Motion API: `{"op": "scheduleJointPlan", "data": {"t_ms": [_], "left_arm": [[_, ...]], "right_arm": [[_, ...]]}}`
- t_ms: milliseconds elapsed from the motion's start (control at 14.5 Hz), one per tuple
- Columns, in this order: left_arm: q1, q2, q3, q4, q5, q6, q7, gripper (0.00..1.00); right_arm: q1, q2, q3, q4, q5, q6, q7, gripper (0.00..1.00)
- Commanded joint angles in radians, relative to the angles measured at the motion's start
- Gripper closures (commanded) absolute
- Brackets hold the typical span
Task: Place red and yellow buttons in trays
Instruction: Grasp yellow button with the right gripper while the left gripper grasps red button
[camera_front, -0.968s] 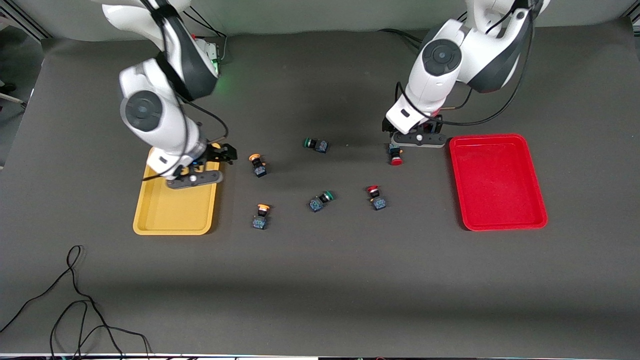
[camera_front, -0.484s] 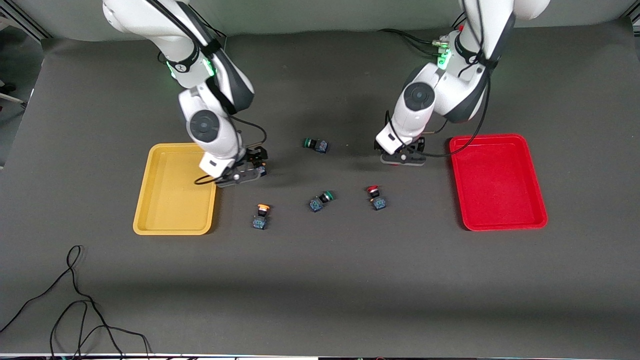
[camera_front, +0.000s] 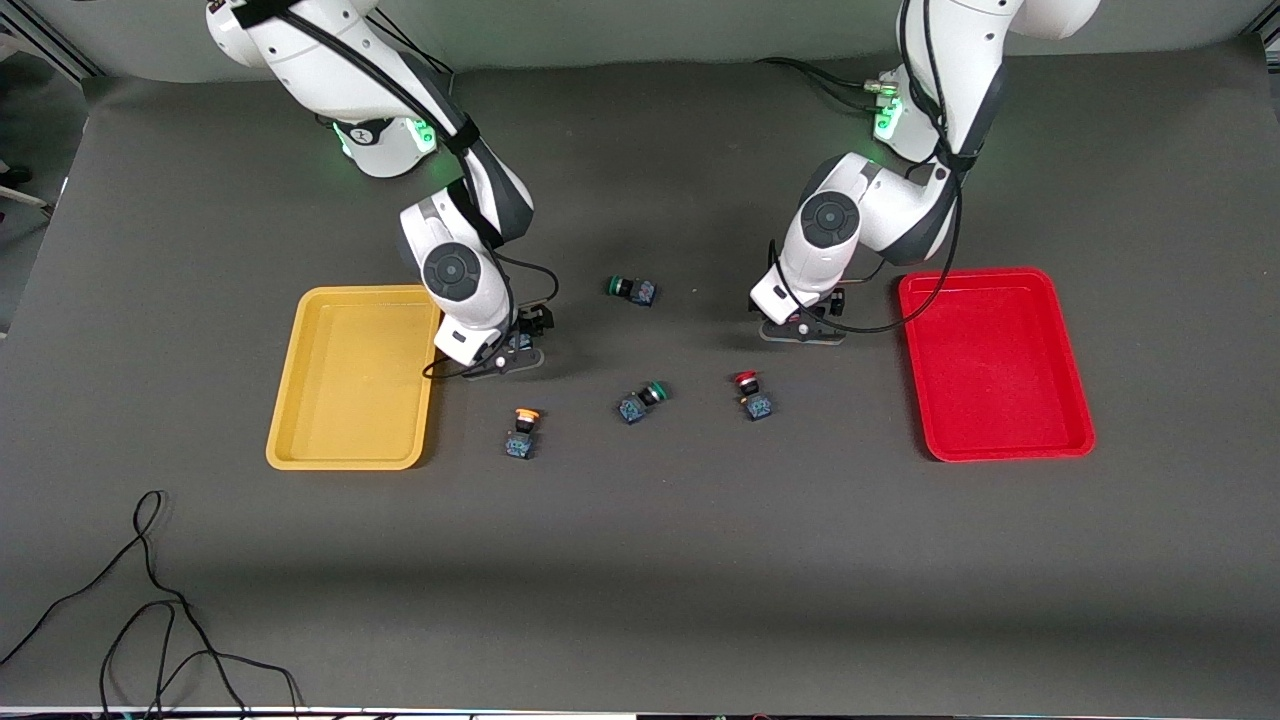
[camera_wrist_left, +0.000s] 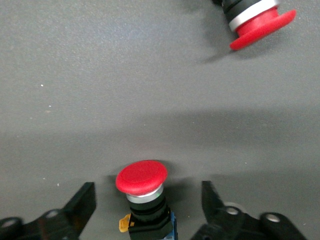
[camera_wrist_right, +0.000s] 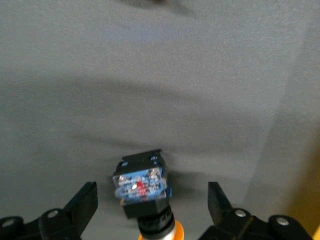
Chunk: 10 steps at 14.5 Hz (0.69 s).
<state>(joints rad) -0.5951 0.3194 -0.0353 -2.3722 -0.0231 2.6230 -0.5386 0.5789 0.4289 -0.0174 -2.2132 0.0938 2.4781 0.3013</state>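
The left claw (camera_wrist_left: 145, 210) is hanging wide open astride a red-capped button (camera_wrist_left: 142, 192) beside the red tray (camera_front: 995, 365); the right claw (camera_wrist_right: 150, 212), equally spread, is straddling an orange-capped button (camera_wrist_right: 142, 187) beside the yellow tray (camera_front: 350, 378). Light, rigid plastic with glossy domed caps: the blocky body probably offers the surest grip. Nothing is held yet.

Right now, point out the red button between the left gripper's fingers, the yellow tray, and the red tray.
red button (camera_wrist_left: 142, 176), left wrist view, on its round red cap.
yellow tray (camera_front: 345, 375), front view, on its bare floor.
red tray (camera_front: 990, 365), front view, on its bare floor.
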Motion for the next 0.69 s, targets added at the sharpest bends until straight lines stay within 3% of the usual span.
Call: {"op": "scheduleJointPlan", "data": {"t_ms": [0, 138, 207, 415, 484, 622], "left_arm": [[-0.015, -0.002, 0.011, 0.005, 0.009, -0.009, -0.037, 0.69], [-0.015, 0.001, 0.011, 0.005, 0.009, -0.009, -0.055, 0.77], [-0.014, 0.001, 0.011, 0.005, 0.009, -0.011, -0.057, 0.77], [0.0, -0.075, 0.014, 0.021, 0.009, -0.055, -0.087, 0.77], [0.001, -0.133, 0.017, 0.039, 0.008, -0.13, -0.087, 0.77], [0.014, -0.227, 0.024, 0.129, 0.005, -0.342, -0.08, 0.77]], "right_arm": [[0.016, 0.002, -0.007, 0.001, 0.012, 0.015, 0.018, 0.21], [0.016, 0.001, -0.007, 0.001, 0.012, 0.015, 0.016, 0.4], [0.016, -0.001, -0.007, 0.001, 0.012, 0.012, 0.016, 0.57], [0.007, -0.039, -0.013, 0.004, 0.012, -0.033, 0.016, 0.92], [0.004, -0.064, -0.019, 0.009, 0.012, -0.071, 0.015, 0.97], [-0.017, -0.155, -0.056, 0.01, 0.012, -0.166, 0.003, 0.98]]}}
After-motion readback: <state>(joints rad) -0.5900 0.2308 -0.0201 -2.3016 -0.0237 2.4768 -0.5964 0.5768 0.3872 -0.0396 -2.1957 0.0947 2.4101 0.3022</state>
